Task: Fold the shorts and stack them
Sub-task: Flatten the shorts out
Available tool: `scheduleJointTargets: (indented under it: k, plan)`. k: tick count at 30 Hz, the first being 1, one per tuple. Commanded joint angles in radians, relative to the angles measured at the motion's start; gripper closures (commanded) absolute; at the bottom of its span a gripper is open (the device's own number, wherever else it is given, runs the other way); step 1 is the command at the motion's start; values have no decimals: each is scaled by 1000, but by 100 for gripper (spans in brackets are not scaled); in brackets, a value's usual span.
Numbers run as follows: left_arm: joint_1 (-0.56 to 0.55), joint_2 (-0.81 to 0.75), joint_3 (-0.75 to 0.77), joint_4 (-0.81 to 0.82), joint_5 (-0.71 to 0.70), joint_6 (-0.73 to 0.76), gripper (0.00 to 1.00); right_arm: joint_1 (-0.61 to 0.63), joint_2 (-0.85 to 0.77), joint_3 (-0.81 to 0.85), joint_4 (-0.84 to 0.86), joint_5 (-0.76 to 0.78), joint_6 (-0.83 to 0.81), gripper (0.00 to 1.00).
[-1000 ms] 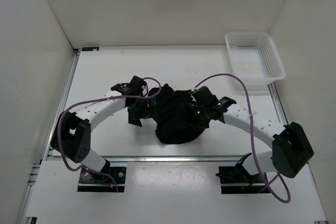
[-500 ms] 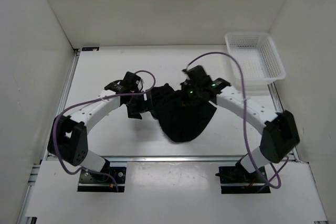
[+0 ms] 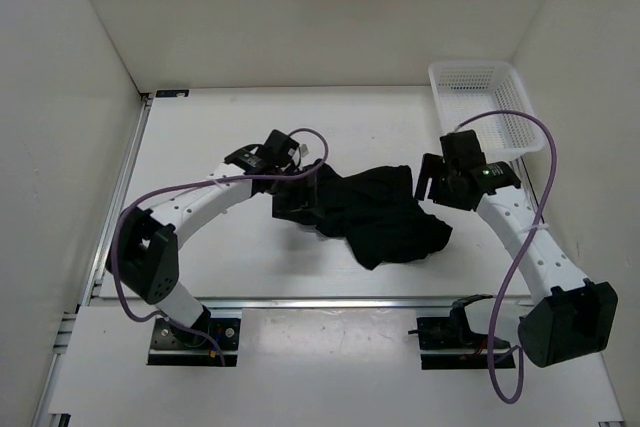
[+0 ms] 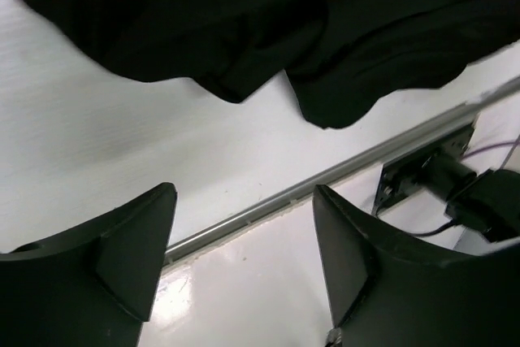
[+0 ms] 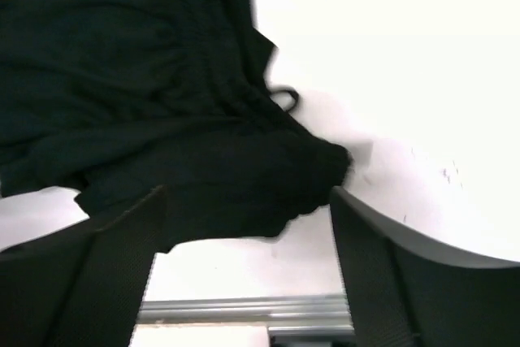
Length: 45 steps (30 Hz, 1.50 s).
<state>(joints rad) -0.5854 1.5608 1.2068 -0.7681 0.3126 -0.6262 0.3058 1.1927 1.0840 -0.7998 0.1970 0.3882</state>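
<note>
The black shorts (image 3: 375, 212) lie crumpled and spread on the white table, between the two arms. They fill the top of the left wrist view (image 4: 268, 22) and the upper left of the right wrist view (image 5: 154, 111), where a loop of thin black drawstring (image 5: 282, 100) shows. My left gripper (image 3: 292, 202) is at the shorts' left edge, open and empty (image 4: 244, 258). My right gripper (image 3: 437, 179) is just right of the shorts' top right corner, open and empty (image 5: 244, 274).
A white mesh basket (image 3: 485, 119) stands at the back right corner, close behind the right arm. A metal rail (image 3: 330, 299) runs along the table's near edge. White walls enclose the table on three sides.
The shorts went from a bunched heap to a wider spread, shifted right. My right gripper let go and moved right, off the fabric. My left gripper moved right to the shorts' left edge.
</note>
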Motion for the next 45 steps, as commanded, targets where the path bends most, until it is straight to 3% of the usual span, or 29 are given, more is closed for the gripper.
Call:
scheduleJointTargets:
  k: [1, 2, 3, 7, 9, 10, 11, 14, 16, 20, 25, 28, 29, 30, 32, 33, 34, 41, 45]
  plan:
    - [-66, 27, 46, 9, 19, -13, 22, -31, -44, -28, -50, -14, 137, 21]
    - [-106, 39, 59, 9, 19, -26, 29, -52, -70, -38, -50, -36, 162, 27]
    - [-128, 39, 69, 9, -1, -26, 46, -65, -82, -47, -36, -66, 182, 37]
    - [-211, 103, 91, 9, -21, -64, 75, -114, -113, -111, -13, -221, 280, 46]
    - [-243, 145, 112, 9, -21, -88, 74, -152, -134, -142, -13, -269, 325, 38]
    - [-252, 157, 112, 9, -32, -89, 65, -180, -152, -162, -13, -310, 339, 28]
    - [-252, 169, 128, 9, -32, -102, 61, -195, -165, -202, -13, -326, 353, 25]
    - [-261, 223, 160, 9, -43, -113, 45, -247, -223, -265, -26, -343, 389, 23]
    - [-261, 278, 189, 9, -43, -113, 29, -283, -260, -328, -26, -379, 399, 23]
    - [-261, 353, 226, 27, -9, -92, 22, -312, -272, -410, 0, -451, 411, 23]
    - [-261, 401, 286, 27, -18, -92, 27, -312, -200, -477, 144, -446, 454, 24]
    - [-261, 412, 298, 27, -18, -92, 42, -312, -113, -490, 246, -424, 465, 33]
    - [-261, 412, 312, 27, -30, -92, 48, -312, -92, -490, 282, -409, 456, 39]
    - [-261, 423, 324, 27, -43, -92, 63, -312, -52, -478, 295, -386, 456, 54]
    - [-251, 432, 335, 27, -43, -92, 81, -312, -16, -434, 309, -341, 427, 73]
    - [-251, 432, 345, 27, -43, -92, 90, -303, 17, -415, 320, -329, 416, 93]
    - [-238, 432, 346, 27, -52, -83, 90, -303, 37, -373, 320, -318, 400, 100]
    - [-175, 364, 333, 27, -52, -64, 90, -234, 85, -263, 275, -260, 382, 100]
    - [-249, 346, 301, 27, -4, -44, 75, -234, 39, -265, 238, -223, 362, 100]
